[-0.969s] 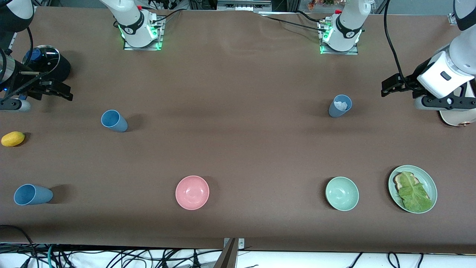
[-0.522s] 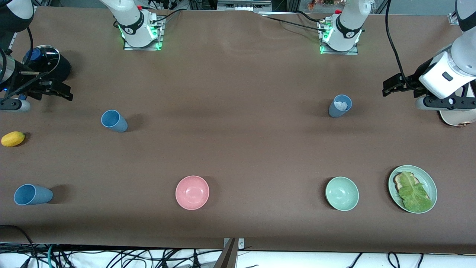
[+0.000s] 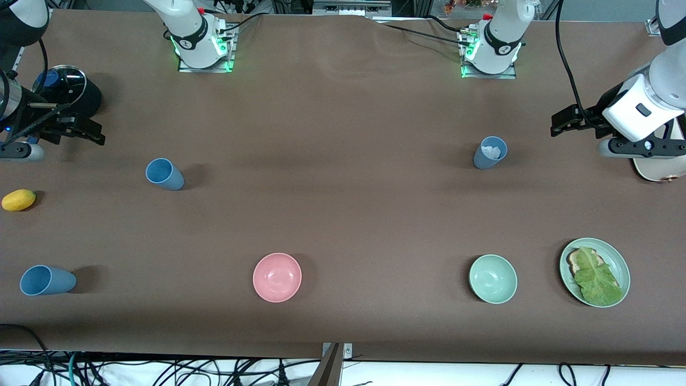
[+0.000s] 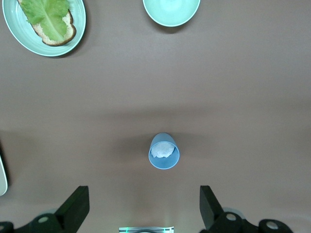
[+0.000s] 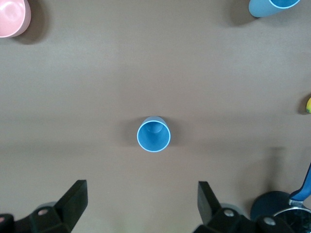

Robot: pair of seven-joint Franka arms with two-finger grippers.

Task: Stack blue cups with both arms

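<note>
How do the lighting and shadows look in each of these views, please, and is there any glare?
Front view: even overhead light; each blue cup casts a soft shadow on the brown table, and green lamps glow at the arm bases. Left wrist view: the cup with white contents sits in a broad faint shadow band. Right wrist view: sharp, without glare.
</note>
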